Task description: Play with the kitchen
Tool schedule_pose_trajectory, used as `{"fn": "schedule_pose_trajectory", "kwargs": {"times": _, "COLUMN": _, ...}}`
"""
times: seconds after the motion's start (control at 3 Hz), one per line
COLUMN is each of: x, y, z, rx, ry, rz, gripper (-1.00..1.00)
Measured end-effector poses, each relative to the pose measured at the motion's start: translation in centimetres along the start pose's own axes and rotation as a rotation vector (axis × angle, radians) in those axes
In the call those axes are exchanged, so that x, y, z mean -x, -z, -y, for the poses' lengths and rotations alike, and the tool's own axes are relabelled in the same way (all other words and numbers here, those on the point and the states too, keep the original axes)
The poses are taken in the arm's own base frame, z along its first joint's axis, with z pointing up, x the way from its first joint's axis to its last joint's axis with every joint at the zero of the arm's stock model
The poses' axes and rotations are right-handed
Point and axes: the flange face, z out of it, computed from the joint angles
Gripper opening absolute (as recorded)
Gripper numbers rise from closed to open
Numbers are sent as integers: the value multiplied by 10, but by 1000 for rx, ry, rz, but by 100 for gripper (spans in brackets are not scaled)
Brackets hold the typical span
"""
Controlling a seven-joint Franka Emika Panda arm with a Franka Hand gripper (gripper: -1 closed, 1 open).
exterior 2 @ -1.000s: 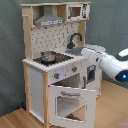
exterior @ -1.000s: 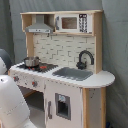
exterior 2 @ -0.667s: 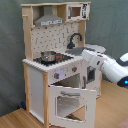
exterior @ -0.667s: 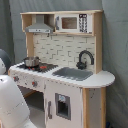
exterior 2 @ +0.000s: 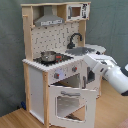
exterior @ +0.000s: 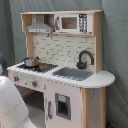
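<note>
kitchen [exterior 2: 55,65]: oven door [exterior 2: 70,102] hangs open at 6 o'clock, exposing the cavity.
pot [exterior 2: 48,55]: on stovetop.
arm [exterior 2: 107,70]: at 3 o'clock beside the sink; gripper state: cannot tell.

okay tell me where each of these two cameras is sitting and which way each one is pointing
First exterior view: off the sink end, facing the toy kitchen; part of the white arm shows at lower left.
Second exterior view: off the stove end, facing the open oven door; the arm enters from the right.
Both exterior views show the pot, faucet and hood.
</note>
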Motion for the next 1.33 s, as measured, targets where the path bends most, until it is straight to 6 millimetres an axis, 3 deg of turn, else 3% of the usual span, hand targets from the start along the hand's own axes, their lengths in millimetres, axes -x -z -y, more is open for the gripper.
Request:
{"fn": "schedule_pose_trajectory", "kwargs": {"times": 0.67, "x": -4, "y": 52, "z": -11, "rx": 290, "ry": -3, "rz": 56, "gripper": 100}}
{"fn": "schedule_pose_trajectory", "kwargs": {"times": 1.33, "x": -20, "y": 89, "z": 3, "rx": 504, "ry": -10, "rz": 135, "gripper": 100}}
